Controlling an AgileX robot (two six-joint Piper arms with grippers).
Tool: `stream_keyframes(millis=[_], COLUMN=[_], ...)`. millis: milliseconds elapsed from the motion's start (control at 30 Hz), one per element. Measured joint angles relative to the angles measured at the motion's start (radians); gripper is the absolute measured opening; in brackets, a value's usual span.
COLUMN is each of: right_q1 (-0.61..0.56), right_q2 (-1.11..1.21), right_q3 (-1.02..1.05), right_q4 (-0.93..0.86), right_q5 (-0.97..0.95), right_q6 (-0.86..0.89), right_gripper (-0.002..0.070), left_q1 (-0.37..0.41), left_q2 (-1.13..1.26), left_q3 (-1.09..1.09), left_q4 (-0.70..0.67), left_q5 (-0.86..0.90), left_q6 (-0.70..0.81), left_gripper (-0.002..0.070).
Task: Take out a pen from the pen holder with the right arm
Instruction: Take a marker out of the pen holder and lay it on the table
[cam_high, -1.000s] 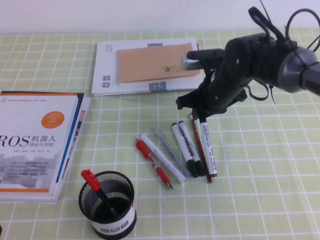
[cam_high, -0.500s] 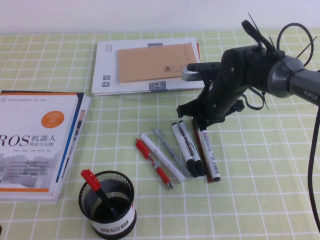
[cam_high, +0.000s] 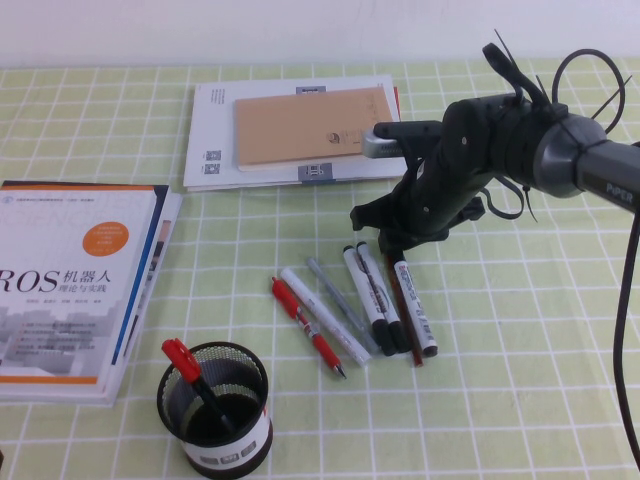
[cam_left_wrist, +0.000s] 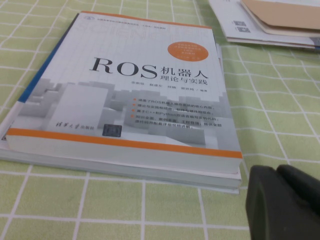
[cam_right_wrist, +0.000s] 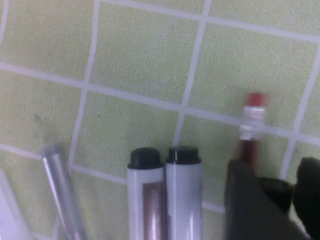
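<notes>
The black mesh pen holder (cam_high: 228, 442) stands near the front edge with one red-capped pen (cam_high: 185, 360) leaning in it. Several pens and markers lie in a row on the cloth mid-table. My right gripper (cam_high: 397, 246) hangs low over the far end of the rightmost white marker (cam_high: 414, 310). In the right wrist view the right gripper (cam_right_wrist: 274, 175) is open, its fingers (cam_right_wrist: 245, 200) spread either side of that marker's black cap (cam_right_wrist: 275, 192). A reddish pencil (cam_right_wrist: 251, 131) lies beside it. My left gripper (cam_left_wrist: 285, 200) is shut, low by the book's corner.
A thick ROS book (cam_high: 70, 280) lies at the left, close to the holder. A tan notebook on white booklets (cam_high: 300, 130) sits at the back. Two white markers (cam_high: 372, 292), a grey pen (cam_high: 338, 296), a white pen (cam_high: 325, 312) and a red pen (cam_high: 308, 325) lie beside the gripper.
The right arm drew back a little over the pens. The rightmost marker shifted slightly on the cloth. The right fingers have spread a bit wider. The left arm is still.
</notes>
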Motion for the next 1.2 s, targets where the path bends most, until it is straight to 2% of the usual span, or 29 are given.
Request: stream_keyframes(millis=[167, 500, 700, 833, 1033, 1200], right_q1=[0.000, 0.005, 0.040, 0.061, 0.064, 0.064], right_q2=[0.000, -0.016, -0.177, -0.375, -0.674, -0.881], right_q3=[0.000, 0.000, 0.088, 0.269, 0.489, 0.640], right_q4=[0.000, -0.006, -0.023, -0.038, -0.042, -0.056], right_q5=[-0.005, 0.029, 0.059, -0.015, -0.033, -0.033], right_q6=[0.000, 0.000, 0.000, 0.000, 0.000, 0.000], right_gripper=[0.0229, 0.0239, 0.0235, 0.0189, 0.0032, -0.0006], left_q1=[0.000, 0.000, 0.000, 0.000, 0.000, 0.000], left_q2=[0.000, 0.000, 0.000, 0.000, 0.000, 0.000], left_q3=[0.000, 0.000, 0.000, 0.000, 0.000, 0.000], left_q4=[0.000, 0.000, 0.000, 0.000, 0.000, 0.000], left_q5=[0.000, 0.000, 0.000, 0.000, 0.000, 0.000], left_q6=[0.000, 0.000, 0.000, 0.000, 0.000, 0.000], left_gripper=[-0.0008, -0.0008, -0.0008, -0.0008, -0.0008, -0.0008])
